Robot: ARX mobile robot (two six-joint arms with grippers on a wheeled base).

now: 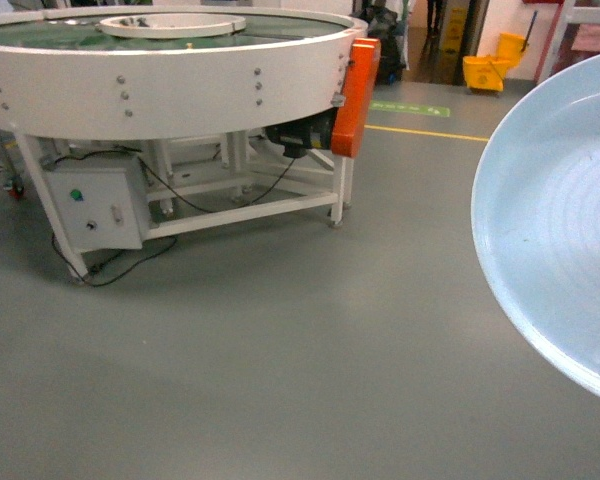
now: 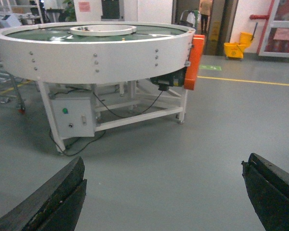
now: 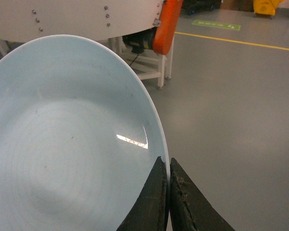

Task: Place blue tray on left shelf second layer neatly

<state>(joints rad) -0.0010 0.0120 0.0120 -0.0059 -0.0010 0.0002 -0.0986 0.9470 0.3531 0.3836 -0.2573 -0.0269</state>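
There is one blue tray (image 3: 62, 144), a single pale round dish, and it appears in the head view and the right wrist view. Two claws are in view: the right claw (image 3: 168, 192), whose two fingers pinch the tray's rim, and the left claw (image 2: 164, 192), whose two dark fingers stand wide apart with nothing between them. One large round conveyor table (image 1: 180, 80) stands on the floor, with one white ring (image 1: 170, 24) on its top. One orange guard (image 1: 360, 95) hangs at its side, and one white control box (image 1: 95, 205) sits under it. One yellow mop bucket (image 1: 492, 68) stands far back. One yellow line (image 1: 425, 133) crosses the floor, beside one green floor marking (image 1: 410, 108).
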